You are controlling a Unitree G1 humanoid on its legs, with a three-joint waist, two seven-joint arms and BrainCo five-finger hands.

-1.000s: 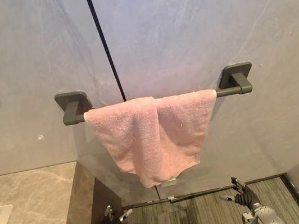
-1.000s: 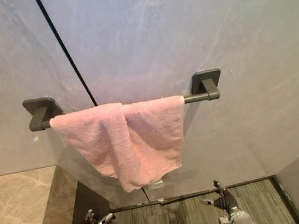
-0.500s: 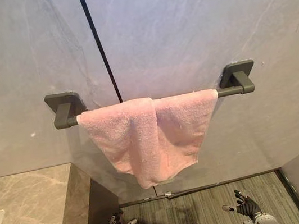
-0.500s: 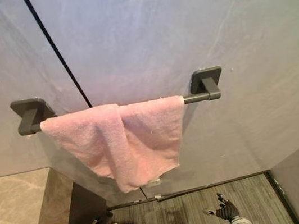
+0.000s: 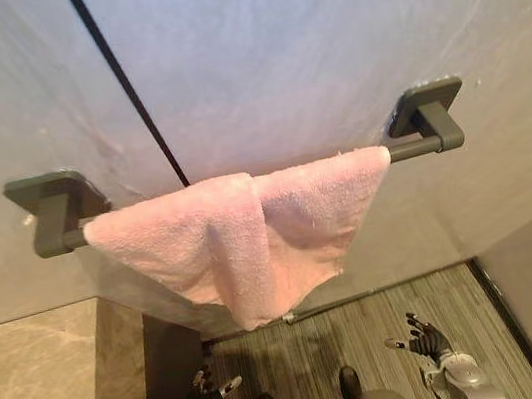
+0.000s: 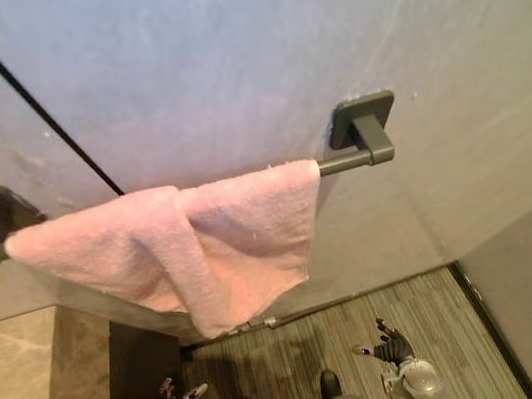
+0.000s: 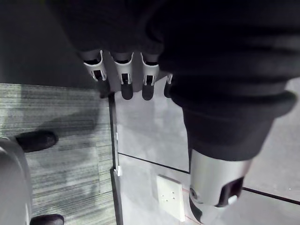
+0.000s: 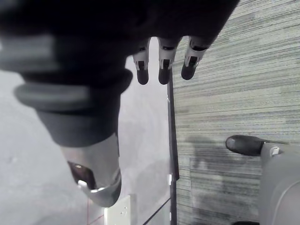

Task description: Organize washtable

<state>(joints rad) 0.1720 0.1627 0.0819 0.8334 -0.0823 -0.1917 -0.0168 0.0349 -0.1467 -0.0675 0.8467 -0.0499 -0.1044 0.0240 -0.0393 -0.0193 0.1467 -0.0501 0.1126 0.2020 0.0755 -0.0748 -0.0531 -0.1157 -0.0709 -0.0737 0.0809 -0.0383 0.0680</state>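
the pink towel (image 5: 252,237) hangs over the dark bar (image 5: 420,146) on the wall (image 5: 274,56), up beside the stone counter (image 5: 33,388), likely put there to dry. it drapes unevenly, bunched in a fold at the middle, one corner lower. the left hand (image 5: 207,389) and the right hand (image 5: 425,339) hang low near the floor (image 5: 365,315), fingers loosely straight and empty, since the bar carries the towel

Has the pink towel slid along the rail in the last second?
No. The pink terry towel sits the same on the dark grey metal rail, its right edge equally near the right bracket; the camera moved, not the towel.
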